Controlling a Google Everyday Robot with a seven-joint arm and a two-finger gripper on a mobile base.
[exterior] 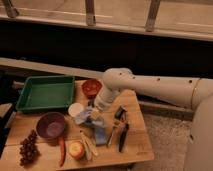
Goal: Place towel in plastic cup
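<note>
A blue-grey sponge-like block lies flat on the wooden table, just right of a white plastic cup that stands upright. My gripper is at the end of the white arm. It is above a blue cup and close beside the white one. I cannot tell whether it is touching the block.
A green tray sits at the back left, with an orange bowl beside it. A purple bowl, grapes, a red chili and an apple lie at the front left. Dark utensils lie right of the block.
</note>
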